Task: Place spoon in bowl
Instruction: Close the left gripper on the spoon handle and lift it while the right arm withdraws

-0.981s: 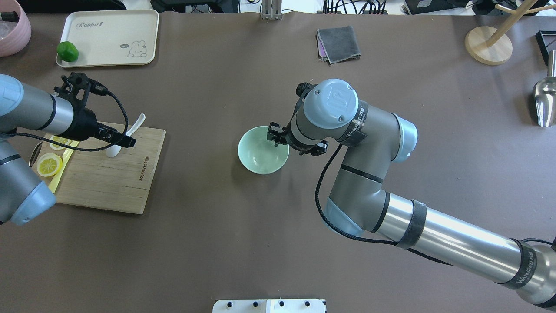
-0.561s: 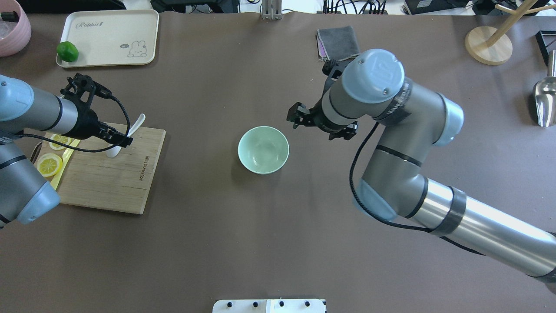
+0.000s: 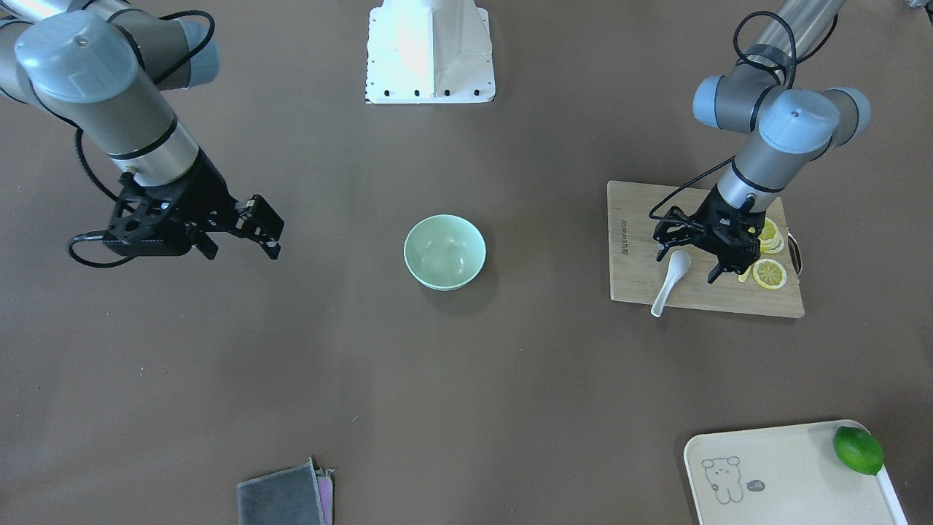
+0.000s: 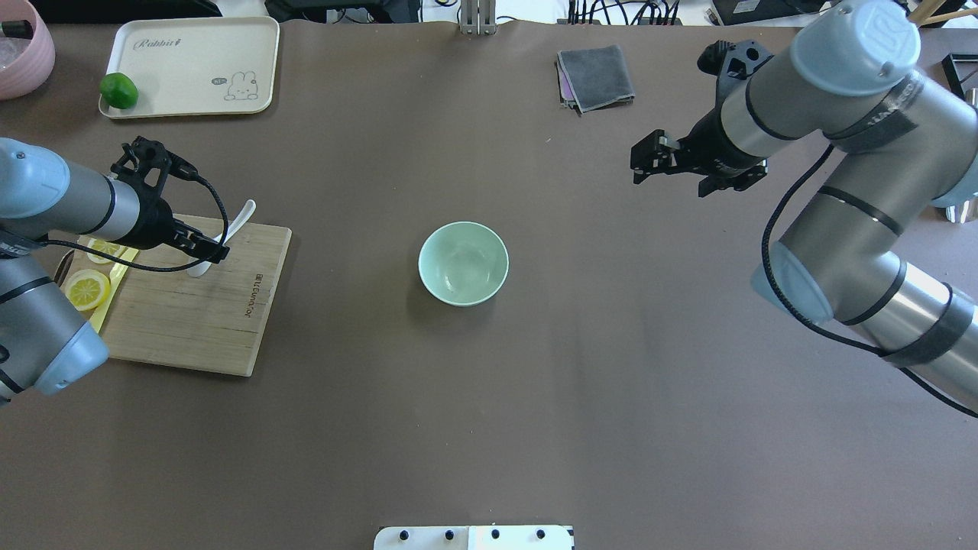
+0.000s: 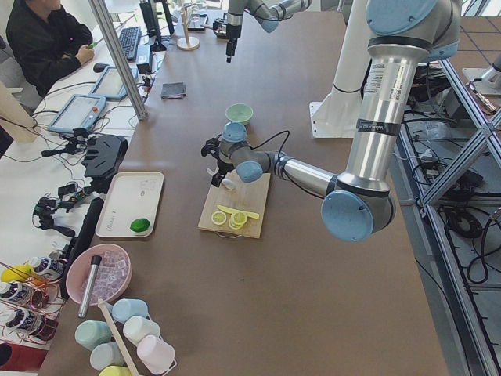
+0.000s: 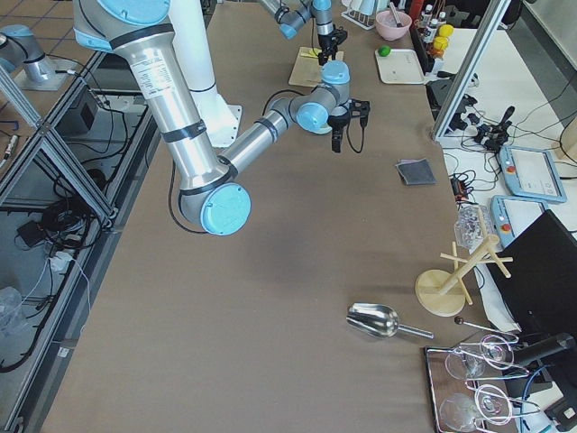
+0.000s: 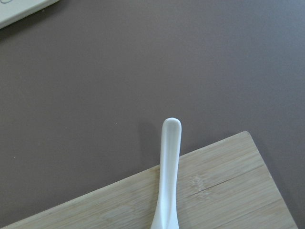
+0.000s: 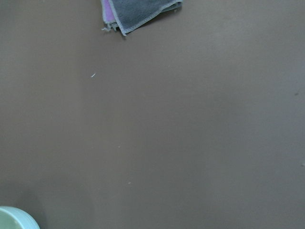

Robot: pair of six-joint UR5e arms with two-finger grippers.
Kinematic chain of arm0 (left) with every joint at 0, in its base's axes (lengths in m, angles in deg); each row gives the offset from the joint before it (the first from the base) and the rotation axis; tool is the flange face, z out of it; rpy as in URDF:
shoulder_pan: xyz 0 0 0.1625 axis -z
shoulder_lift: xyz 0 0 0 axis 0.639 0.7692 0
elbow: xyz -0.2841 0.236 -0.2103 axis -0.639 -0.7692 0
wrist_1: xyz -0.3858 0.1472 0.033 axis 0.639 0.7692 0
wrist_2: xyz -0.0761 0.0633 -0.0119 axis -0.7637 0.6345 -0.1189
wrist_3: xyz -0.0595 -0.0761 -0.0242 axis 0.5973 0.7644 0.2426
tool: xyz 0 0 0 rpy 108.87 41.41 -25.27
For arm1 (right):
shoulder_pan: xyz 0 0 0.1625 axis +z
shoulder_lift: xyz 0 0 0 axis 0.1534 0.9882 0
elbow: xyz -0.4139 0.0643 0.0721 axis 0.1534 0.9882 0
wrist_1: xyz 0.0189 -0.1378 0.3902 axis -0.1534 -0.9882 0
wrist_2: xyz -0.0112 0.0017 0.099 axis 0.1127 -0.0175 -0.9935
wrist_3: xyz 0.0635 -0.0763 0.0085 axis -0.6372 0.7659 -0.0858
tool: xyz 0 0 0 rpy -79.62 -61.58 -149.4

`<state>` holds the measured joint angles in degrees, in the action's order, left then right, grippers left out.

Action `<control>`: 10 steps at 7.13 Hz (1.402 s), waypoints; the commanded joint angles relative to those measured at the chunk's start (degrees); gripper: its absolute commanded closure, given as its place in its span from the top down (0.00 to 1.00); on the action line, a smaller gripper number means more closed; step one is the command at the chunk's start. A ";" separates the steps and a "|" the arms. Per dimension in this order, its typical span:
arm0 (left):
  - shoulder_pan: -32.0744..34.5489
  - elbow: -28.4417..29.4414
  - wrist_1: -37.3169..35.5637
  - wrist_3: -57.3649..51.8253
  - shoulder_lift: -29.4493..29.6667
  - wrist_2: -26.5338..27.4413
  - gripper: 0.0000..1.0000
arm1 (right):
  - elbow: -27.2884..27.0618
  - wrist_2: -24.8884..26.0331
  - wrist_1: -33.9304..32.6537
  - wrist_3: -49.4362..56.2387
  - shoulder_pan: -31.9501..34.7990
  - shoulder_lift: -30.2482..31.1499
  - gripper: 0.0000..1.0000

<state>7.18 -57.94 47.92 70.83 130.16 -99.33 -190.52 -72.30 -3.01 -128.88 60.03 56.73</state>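
Spoon (image 3: 665,283) lies on cutting board (image 3: 633,240), 9 o'clock of bowl (image 4: 463,266) seen from behind robot; left gripper (image 3: 686,266) released, fingers straddling scoop; right gripper (image 4: 639,166) released, 2 o'clock of bowl.

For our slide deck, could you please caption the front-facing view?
Left gripper open over the spoon on the cutting board; bowl empty mid-table; right gripper open, well aside.

Long table under matte brown covering (image 4: 489,428). White side desk (image 5: 16,188) alongside, strewn with cables. Slanted aluminium post (image 5: 117,59) between them. Terracotta tiled floor (image 6: 54,11). Light even, diffuse.
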 commanded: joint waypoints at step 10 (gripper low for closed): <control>-1.11 -0.45 -0.40 0.52 -0.13 -1.30 0.00 | -1.71 -14.19 -1.72 25.39 20.85 10.31 1.00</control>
<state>5.94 -57.38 47.72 71.07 130.05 -99.98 -192.17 -85.30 -4.16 -104.15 79.02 66.81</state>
